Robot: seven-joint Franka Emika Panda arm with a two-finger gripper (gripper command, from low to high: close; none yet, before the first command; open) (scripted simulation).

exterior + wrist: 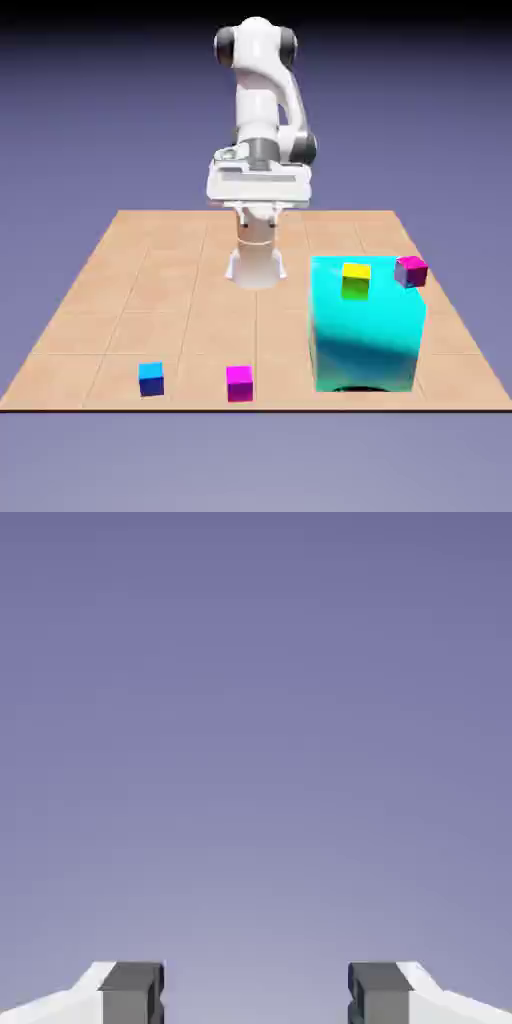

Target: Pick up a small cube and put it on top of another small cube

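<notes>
Gripper [256, 992] is found wide apart, unloaded, presumably kept ready for grasping. Blue cube [151, 380] is seated on the table [190, 290], at the exterior view's left, apparently awaiting pickup.

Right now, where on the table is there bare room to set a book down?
Left of the robot's base, behind the blue cube, lies a wide bare patch. It's crowded at the right, around the big cyan block.

The glossy white, rounded robot arm [256, 95] has dark grey joint caps and small grey, blocky fingertips [132, 992].
</notes>
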